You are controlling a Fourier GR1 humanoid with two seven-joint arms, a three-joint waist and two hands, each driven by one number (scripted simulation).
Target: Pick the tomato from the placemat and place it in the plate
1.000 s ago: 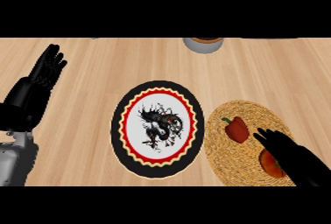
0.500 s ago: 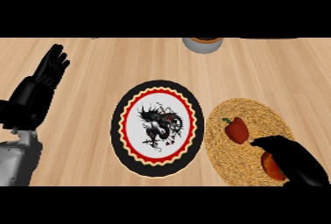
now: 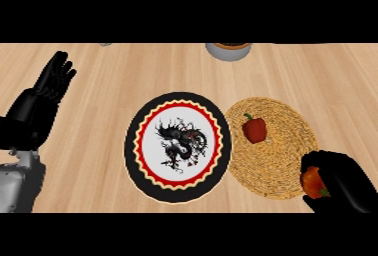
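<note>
**Right hand now closed around the tomato**

You see that the right hand (image 3: 343, 181) has curled its fingers round the tomato (image 3: 313, 182) since half a second ago; the tomato is at the lower right edge of the woven placemat (image 3: 280, 125). The red pepper (image 3: 255, 129) stays in its place on the mat. The plate (image 3: 177, 145) lies just beside. Your left hand (image 3: 46, 95) rests open at the left. The wooden counter (image 3: 148, 70) carries a grey pot (image 3: 229, 50) at the top.
</note>
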